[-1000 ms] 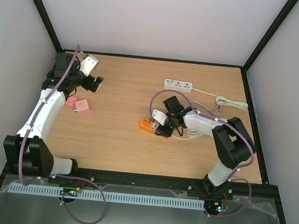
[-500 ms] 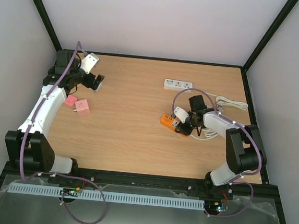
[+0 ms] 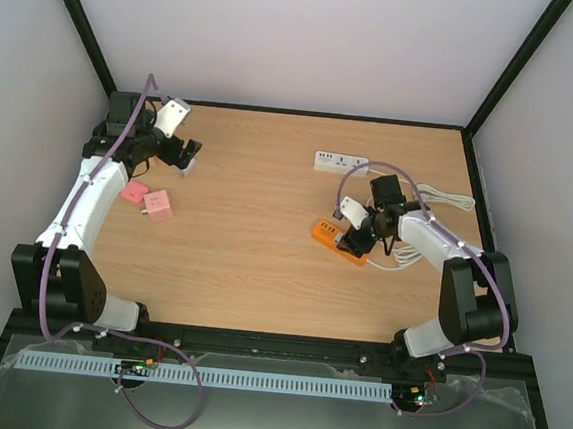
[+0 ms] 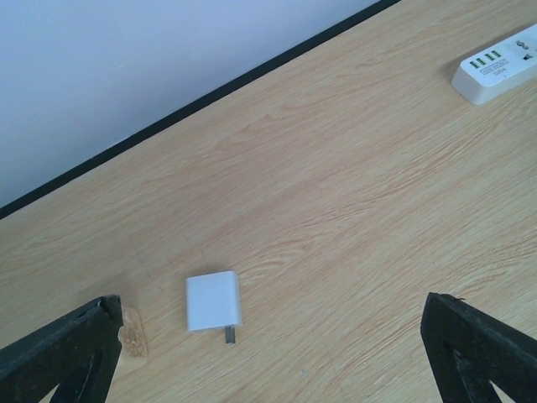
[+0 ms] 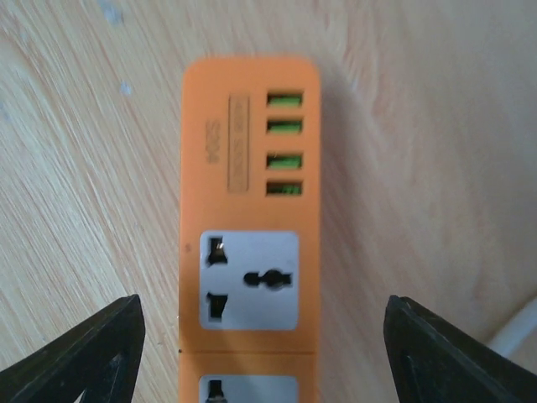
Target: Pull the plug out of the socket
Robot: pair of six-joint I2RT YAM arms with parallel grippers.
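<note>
An orange power strip (image 3: 333, 238) lies on the wooden table at centre right. In the right wrist view the strip (image 5: 250, 243) shows empty sockets and green USB ports, with no plug in it. My right gripper (image 3: 352, 230) (image 5: 264, 353) is open just above it, one finger on each side of the strip. A small white plug (image 4: 213, 302) lies loose on the table, prongs toward me, in the left wrist view. My left gripper (image 3: 179, 151) (image 4: 268, 353) is open and empty over that plug at the far left.
A white power strip (image 3: 341, 162) (image 4: 503, 63) lies at the back, its white cable (image 3: 438, 198) coiled to the right. Two pink blocks (image 3: 149, 201) lie near the left arm. A small tan piece (image 4: 132, 330) lies beside the white plug.
The orange strip and my right gripper have shifted right and slightly back. My left gripper has edged a little toward the back.
</note>
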